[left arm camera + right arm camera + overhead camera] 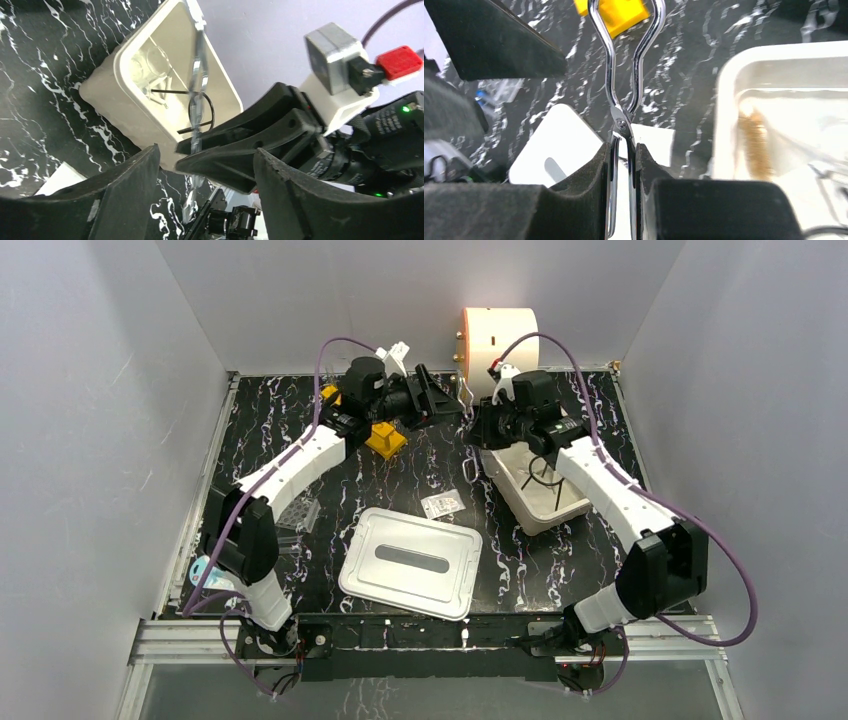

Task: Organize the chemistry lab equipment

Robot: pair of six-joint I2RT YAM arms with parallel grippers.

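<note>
Pinches wire tongs [620,120] in right claw [623,150], 12 o'clock.
With left claw [204,152] wide, risks drop on early release.

No legible text, label or number anywhere.

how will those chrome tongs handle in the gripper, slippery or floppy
Probably slippery: the wire tongs are polished metal, and the right gripper pinches them only on two thin rods. They are likely stiff and light, being bare wire. The visible pivot rivet suggests that the arms could scissor or swing if bumped.
</note>
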